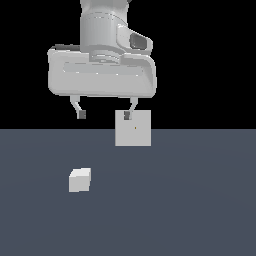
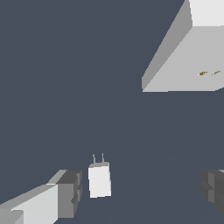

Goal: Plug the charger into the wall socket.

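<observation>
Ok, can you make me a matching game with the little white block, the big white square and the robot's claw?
Things:
1. charger
2. wall socket
3. gripper

States:
A. open, up in the air, holding nothing
B. lying on the floor, two thin prongs at one end
C. standing upright, tiny yellowish dot at its centre

Pairs: 1-B, 2-C, 3-A

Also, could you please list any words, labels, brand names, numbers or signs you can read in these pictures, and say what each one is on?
No readable text in either view.
The charger is plain white, with no label or brand.
The wall socket bears only a tiny yellowish dot at its centre; the wrist view shows two small yellowish marks there, not letters.
The tool and arm carry no visible markings.
</observation>
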You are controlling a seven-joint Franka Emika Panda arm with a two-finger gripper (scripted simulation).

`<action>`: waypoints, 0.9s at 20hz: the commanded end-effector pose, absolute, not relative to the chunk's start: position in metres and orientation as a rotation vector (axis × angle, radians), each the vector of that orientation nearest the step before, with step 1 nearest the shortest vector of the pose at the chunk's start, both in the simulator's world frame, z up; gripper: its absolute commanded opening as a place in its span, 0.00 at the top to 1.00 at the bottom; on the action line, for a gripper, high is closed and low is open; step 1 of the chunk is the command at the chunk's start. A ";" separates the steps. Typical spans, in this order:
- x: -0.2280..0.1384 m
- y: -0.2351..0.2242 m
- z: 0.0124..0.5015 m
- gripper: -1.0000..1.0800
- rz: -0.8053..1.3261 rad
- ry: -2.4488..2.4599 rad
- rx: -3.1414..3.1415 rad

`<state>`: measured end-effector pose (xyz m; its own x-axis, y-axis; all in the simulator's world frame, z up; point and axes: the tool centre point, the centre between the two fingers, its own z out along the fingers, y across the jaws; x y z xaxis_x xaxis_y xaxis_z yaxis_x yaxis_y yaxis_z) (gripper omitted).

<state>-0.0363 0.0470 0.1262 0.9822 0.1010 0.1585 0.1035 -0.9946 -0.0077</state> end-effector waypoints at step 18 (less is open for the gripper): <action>-0.078 0.081 0.065 0.04 -0.436 -0.325 -3.062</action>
